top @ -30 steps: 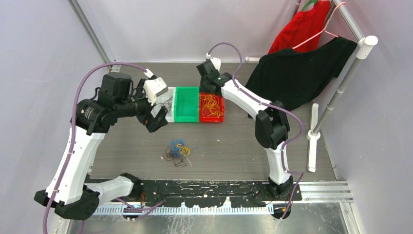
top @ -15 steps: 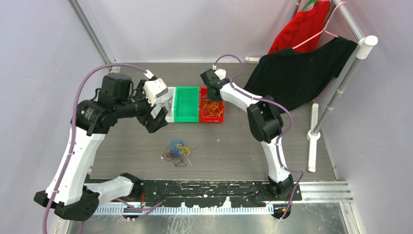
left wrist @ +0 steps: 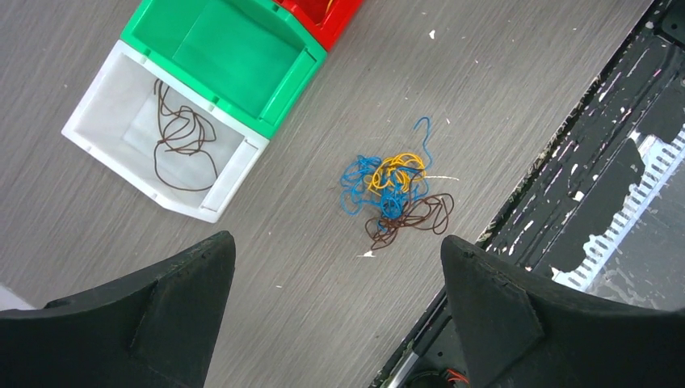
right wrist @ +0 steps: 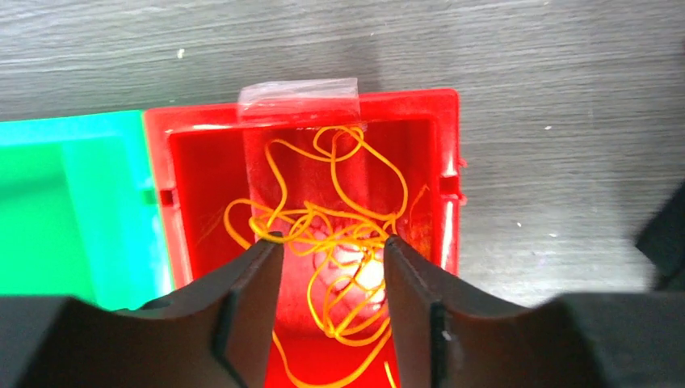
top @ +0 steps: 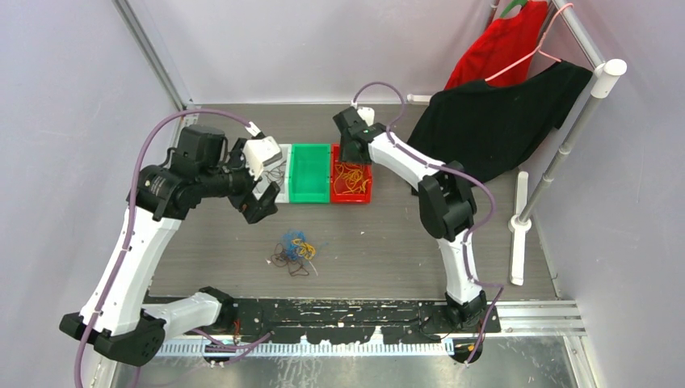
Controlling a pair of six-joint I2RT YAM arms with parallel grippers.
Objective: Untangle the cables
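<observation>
Count: 3 bins (white bin (left wrist: 233, 179), green bin (top: 309, 174), red bin (right wrist: 447, 162)); 1 loose cable tangle (left wrist: 396, 194); 2 garments (red garment (top: 497, 48), black garment (top: 493, 121)).

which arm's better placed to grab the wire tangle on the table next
Left. The left gripper, jaws wide open, hangs nearer the tangled clump of blue, yellow and brown wires; the right gripper is over the red plastic bin, farther off.

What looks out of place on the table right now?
A knot of blue, yellow and brown cables lies loose on the table, outside the bins. The green bin looks empty; the white bin holds a brown strand, the red bin orange strands.
</observation>
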